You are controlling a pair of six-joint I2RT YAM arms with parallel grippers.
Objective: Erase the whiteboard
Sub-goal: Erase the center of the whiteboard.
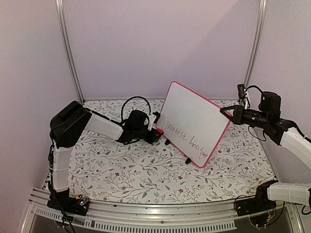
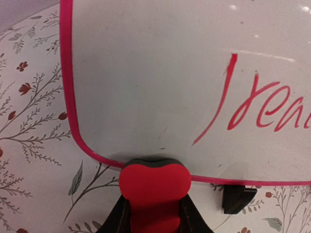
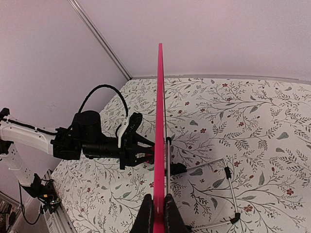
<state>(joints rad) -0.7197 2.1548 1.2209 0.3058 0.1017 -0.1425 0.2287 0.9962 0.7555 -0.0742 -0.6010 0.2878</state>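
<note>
- Left fingers [image 1: 153, 130]: closed on the red eraser [image 2: 154, 184], which sits at the whiteboard [image 1: 194, 121]'s lower-left corner and looks to be touching.
- Whiteboard: stands tilted mid-tabletop [image 1: 121, 170] on black feet [image 1: 188, 160], red writing [image 1: 187, 138] low on its face. Probably light, stiff and slick, so it may tip under wiping.
- Right fingers [image 1: 226, 112]: pinched shut on the right frame edge, a sensible brace.
- Room: free tabletop in front and to the left, walls close behind.

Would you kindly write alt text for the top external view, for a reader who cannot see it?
A whiteboard with red handwriting stands on a floral table, its right edge pinched by the right claw. The left claw holds a red eraser at the board's lower-left corner.
</note>
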